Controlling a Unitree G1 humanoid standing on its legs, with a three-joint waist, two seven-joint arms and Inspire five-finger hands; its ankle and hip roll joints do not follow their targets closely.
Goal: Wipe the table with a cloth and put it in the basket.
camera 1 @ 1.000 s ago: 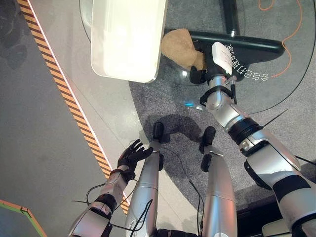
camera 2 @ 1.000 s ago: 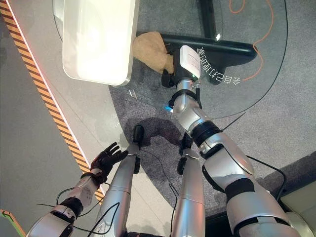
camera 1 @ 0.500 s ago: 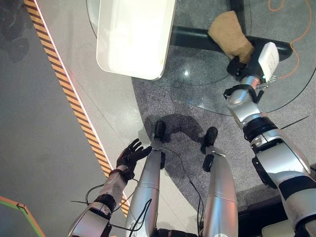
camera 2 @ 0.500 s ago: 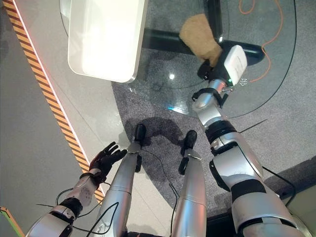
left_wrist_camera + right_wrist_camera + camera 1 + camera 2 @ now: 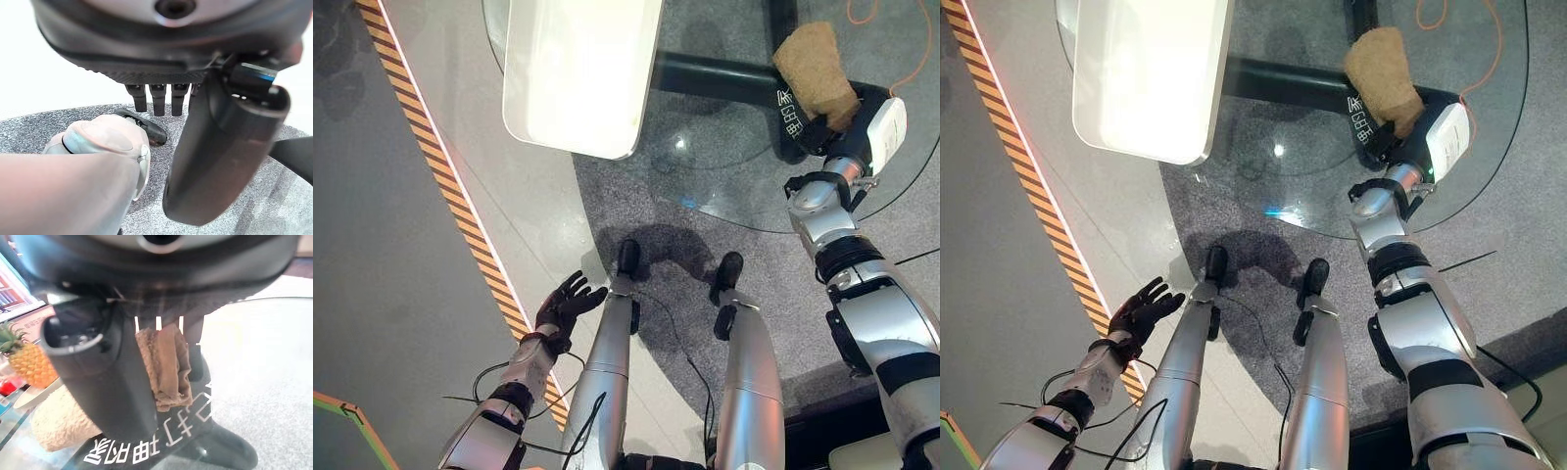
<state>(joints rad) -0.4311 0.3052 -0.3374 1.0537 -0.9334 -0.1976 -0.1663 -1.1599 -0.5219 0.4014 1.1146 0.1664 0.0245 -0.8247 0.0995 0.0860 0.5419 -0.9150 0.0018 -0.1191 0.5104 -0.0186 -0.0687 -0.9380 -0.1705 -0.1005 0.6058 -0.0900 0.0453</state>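
Silver-grey arms, dark hands; white cover on right hand (image 5: 862, 132).

Right hand (image 5: 830, 134): fingers mostly hidden under the crumpled tan cloth (image 5: 816, 71).
Round glass table (image 5: 724, 186): far edge cut off.
White rectangular tray (image 5: 578, 73): top cut off.

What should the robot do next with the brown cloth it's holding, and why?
Probably keep sliding the cloth across the glass table. The right hand pinches it flat on the glass near the far right, so wiping looks unfinished. The left hand hangs open, beside the legs.
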